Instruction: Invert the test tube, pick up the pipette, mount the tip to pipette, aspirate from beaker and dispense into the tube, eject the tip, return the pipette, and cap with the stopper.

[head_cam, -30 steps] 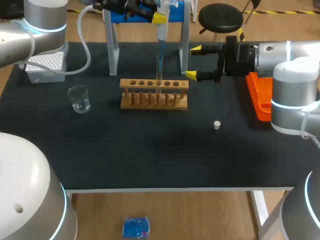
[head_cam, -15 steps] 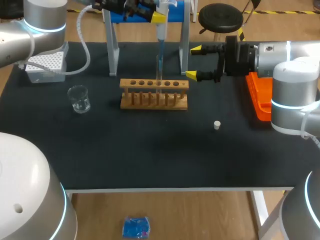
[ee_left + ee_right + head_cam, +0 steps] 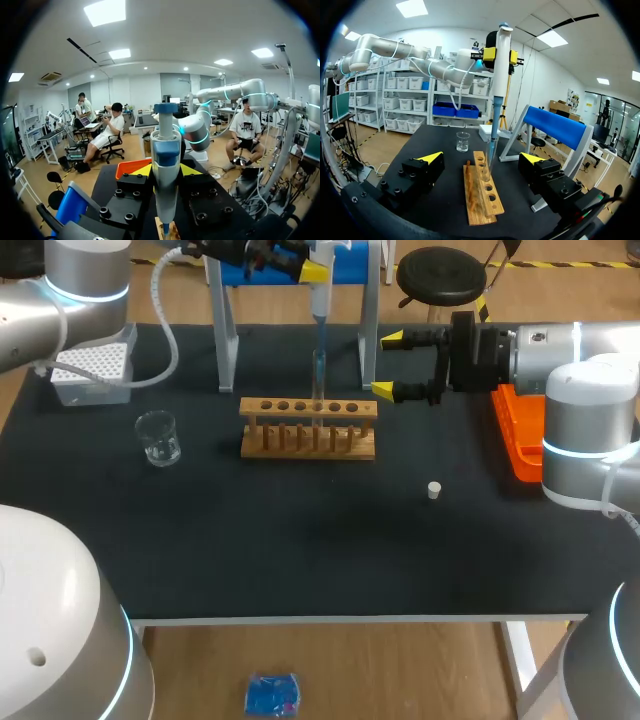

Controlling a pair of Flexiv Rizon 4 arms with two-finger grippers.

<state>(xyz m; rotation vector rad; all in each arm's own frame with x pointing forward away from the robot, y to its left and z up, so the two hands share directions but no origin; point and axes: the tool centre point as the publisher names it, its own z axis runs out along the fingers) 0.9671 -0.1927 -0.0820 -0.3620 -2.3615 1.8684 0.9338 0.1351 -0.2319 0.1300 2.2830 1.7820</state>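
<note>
My left gripper (image 3: 318, 270) is shut on the white and blue pipette (image 3: 321, 305), held upright above the wooden rack (image 3: 308, 428). The pipette's tip reaches down into the glass test tube (image 3: 318, 392) that stands in a middle hole of the rack. In the left wrist view the pipette (image 3: 166, 160) fills the gap between the left gripper (image 3: 166, 171). My right gripper (image 3: 390, 365) stands open just right of the rack, nothing between its fingers. In the right wrist view the rack (image 3: 482, 187) and the tube (image 3: 485, 172) lie ahead of the right gripper (image 3: 481, 157). The white stopper (image 3: 434, 490) lies on the mat.
A glass beaker (image 3: 158, 437) stands left of the rack, and a white tip box (image 3: 92, 368) sits at the back left. The blue pipette stand (image 3: 368, 330) straddles the space behind the rack. An orange tray (image 3: 515, 435) lies at the right edge.
The left gripper has kept the pipette about where it was, with its tip still at the tube. The right arm has not moved.
</note>
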